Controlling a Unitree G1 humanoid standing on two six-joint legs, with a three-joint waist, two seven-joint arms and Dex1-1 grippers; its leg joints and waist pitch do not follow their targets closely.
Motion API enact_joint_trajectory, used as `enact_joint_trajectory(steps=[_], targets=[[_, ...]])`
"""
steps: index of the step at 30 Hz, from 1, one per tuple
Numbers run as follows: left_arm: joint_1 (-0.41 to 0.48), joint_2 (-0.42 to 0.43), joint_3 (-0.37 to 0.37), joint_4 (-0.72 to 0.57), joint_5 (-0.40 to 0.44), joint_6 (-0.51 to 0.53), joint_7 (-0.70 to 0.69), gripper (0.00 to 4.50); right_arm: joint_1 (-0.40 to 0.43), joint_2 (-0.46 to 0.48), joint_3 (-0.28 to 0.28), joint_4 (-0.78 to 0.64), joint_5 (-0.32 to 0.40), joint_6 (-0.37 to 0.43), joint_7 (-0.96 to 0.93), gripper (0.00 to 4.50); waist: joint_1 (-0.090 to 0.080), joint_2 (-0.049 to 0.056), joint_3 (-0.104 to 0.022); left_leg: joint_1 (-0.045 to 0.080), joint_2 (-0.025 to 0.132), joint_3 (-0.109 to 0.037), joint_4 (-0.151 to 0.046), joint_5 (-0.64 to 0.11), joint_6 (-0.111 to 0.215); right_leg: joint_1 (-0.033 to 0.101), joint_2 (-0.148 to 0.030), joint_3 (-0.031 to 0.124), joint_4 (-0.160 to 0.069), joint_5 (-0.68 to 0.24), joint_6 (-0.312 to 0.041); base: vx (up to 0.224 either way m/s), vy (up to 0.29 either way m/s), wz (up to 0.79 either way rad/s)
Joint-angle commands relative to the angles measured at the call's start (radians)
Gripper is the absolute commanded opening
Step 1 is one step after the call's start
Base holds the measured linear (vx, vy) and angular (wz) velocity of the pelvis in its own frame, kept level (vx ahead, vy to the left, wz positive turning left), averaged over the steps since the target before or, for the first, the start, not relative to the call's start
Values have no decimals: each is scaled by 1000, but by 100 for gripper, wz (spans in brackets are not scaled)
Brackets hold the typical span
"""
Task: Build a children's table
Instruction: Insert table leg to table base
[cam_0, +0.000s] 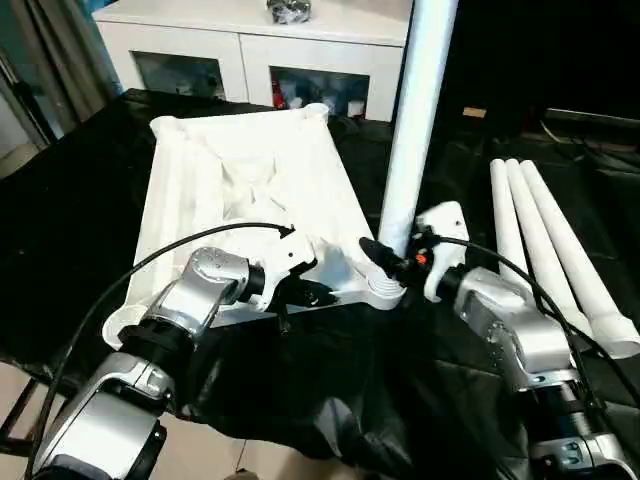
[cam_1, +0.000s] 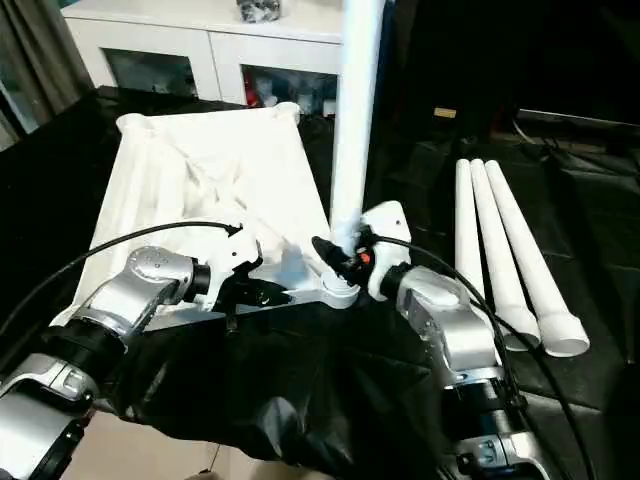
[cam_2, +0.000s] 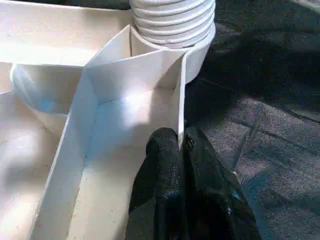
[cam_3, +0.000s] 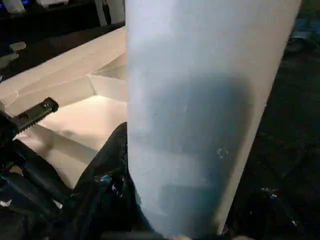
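Meanwhile left gripper (cam_2: 182, 150) pinches tabletop (cam_0: 200, 190) rim (right gripper (cam_1: 340, 258) clasps upright leg (cam_0: 415, 110)).

A black cloth (cam_0: 80, 220) covers the work surface and hangs down over its near edge. At the far side stands a white cabinet (cam_0: 250, 40) with glass doors. A grey curtain (cam_0: 60, 60) hangs beside it. Pale floor (cam_0: 260, 465) shows below the cloth.

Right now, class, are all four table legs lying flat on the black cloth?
No: three legs lie flat, while the fourth leg stands upright in the tabletop's corner socket.
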Motion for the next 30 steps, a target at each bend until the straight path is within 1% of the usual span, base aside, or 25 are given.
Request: enact_joint_trajectory(steps=[1, 2, 4, 5, 6, 7, 8, 9, 11, 12, 13, 14, 15, 17, 18, 20, 21, 22, 23, 25, 26, 28, 30], targets=[[-10, -7, 39, 2, -25, -7, 1, 0, 41, 6, -2, 56, 7, 13, -9, 189, 4, 4, -72, -9, 30, 1, -77, -115, 10, 70, -65, 36, -76, -141, -250, 0, 0, 0], [-9, -7, 42, 3, -25, -8, 1, 0, 43, 9, -7, 60, 9, 10, -10, 189, 4, 3, -72, -10, 29, 2, -77, -114, 11, 71, -65, 36, -76, -139, -251, 0, 0, 0], [-6, -7, 49, 2, -26, -8, -1, 0, 49, 20, -27, 72, 17, 2, -17, 189, 4, 6, -71, -8, 30, 1, -78, -120, 10, 70, -65, 35, -77, -147, -251, 0, 0, 0], [-5, -6, 51, 1, -26, -7, -2, 0, 50, 25, -37, 78, 22, -1, -21, 189, 4, 9, -71, -8, 30, 1, -78, -122, 9, 70, -66, 36, -78, -151, -251, 0, 0, 0], [-4, -6, 53, 1, -26, -8, -3, 0, 52, 34, -52, 87, 33, -3, -24, 189, 3, 7, -70, -8, 30, 1, -80, -133, 9, 69, -65, 36, -79, -162, -250, 0, 0, 0], [-2, -4, 56, 2, -25, -10, 0, 0, 54, 50, -80, 97, 57, -7, -30, 189, 3, 10, -71, -8, 30, 1, -80, -136, 8, 69, -66, 36, -79, -167, -250, 0, 0, 0], [-2, -4, 56, 2, -25, -10, 0, 0, 54, 50, -80, 97, 57, -7, -30, 189, 3, 9, -71, -9, 30, 1, -80, -137, 8, 69, -67, 36, -80, -169, -249, 0, 0, 0], [1, -5, 60, 1, -24, -14, 12, 0, 64, 71, -126, 108, 105, -9, -35, 189, 4, 9, -71, -8, 31, 0, -81, -134, 11, 69, -67, 36, -80, -160, -252, 0, 0, 0], [4, -9, 67, 1, -24, -18, 27, 0, 89, 89, -167, 122, 143, -33, -31, 189, 4, 10, -71, -8, 32, 0, -82, -141, 12, 68, -67, 35, -80, -166, -255, 0, 0, 0], [4, -10, 68, 1, -24, -19, 28, 0, 91, 90, -169, 123, 145, -36, -30, 189, 4, 9, -71, -8, 32, 1, -81, -139, 14, 69, -67, 36, -81, -163, -255, 0, 0, 0], [4, -11, 71, 2, -26, -18, 31, 0, 104, 93, -170, 126, 147, -49, -23, 189, 4, 12, -71, -10, 33, 1, -82, -139, 16, 69, -68, 35, -81, -161, -255, 0, 0, 0], [3, -13, 73, 2, -25, -20, 35, 0, 117, 96, -170, 131, 145, -65, -16, 189, 4, 10, -71, -10, 32, 1, -82, -138, 17, 69, -67, 35, -82, -162, -254, 0, 0, 0], [3, -15, 74, 3, -24, -23, 41, 0, 129, 99, -169, 137, 140, -82, -13, 189, 5, 11, -71, -11, 31, 1, -83, -134, 20, 68, -68, 34, -83, -172, -251, 0, 0, 0], [2, -17, 78, 7, -22, -29, 51, 0, 154, 107, -162, 151, 120, -124, -10, 189, 4, 12, -69, -11, 31, 1, -83, -139, 20, 68, -68, 35, -85, -191, -245, 0, 0, 0], [2, -17, 78, 7, -22, -29, 51, 0, 154, 107, -162, 151, 120, -124, -10, 189, 5, 13, -69, -10, 32, 1, -84, -142, 19, 67, -68, 35, -86, -198, -244, 0, 0, 0], [1, -20, 81, 12, -19, -35, 61, 0, 179, 113, -150, 152, 96, -171, -16, 189, 6, 13, -69, -10, 32, 1, -86, -146, 20, 66, -68, 35, -88, -208, -238, 0, 0, 0], [-1, -20, 82, 14, -17, -37, 62, 0, 187, 115, -145, 150, 90, -185, -23, 189, 5, 16, -68, -9, 32, 0, -88, -154, 20, 65, -68, 34, -90, -217, -235, 0, 0, 0], [-1, -20, 82, 15, -15, -37, 61, 0, 191, 112, -139, 145, 78, -197, -32, 189, 5, 15, -68, -8, 32, 1, -88, -156, 20, 65, -68, 34, -91, -220, -233, 0, 0, 0], [-2, -20, 81, 16, -14, -37, 60, 0, 193, 110, -135, 143, 71, -204, -37, 189, 6, 15, -69, -7, 32, 1, -89, -155, 23, 65, -67, 34, -92, -221, -231, 0, 0, 0], [-4, -20, 81, 18, -11, -39, 63, 0, 201, 99, -116, 124, 42, -227, -44, 189, 4, 17, -68, -7, 33, 1, -92, -164, 24, 64, -68, 34, -94, -243, -225, 0, 0, 0], [-4, -20, 81, 18, -11, -39, 63, 0, 201, 99, -115, 123, 41, -228, -44, 189, 4, 17, -68, -7, 33, 1, -93, -165, 24, 64, -67, 34, -95, -246, -222, 0, 0, 0], [-6, -21, 80, 21, -9, -41, 64, 0, 206, 89, -104, 103, 22, -240, -50, 189, 2, 14, -68, -8, 33, 1, -94, -170, 25, 64, -67, 34, -96, -255, -218, 0, 0, 0], [-7, -18, 76, 25, -4, -47, 63, 0, 212, 74, -82, 78, -5, -250, -50, 189, 3, 15, -67, -8, 33, 0, -95, -169, 25, 64, -67, 34, -97, -257, -213, 0, 0, 0]])
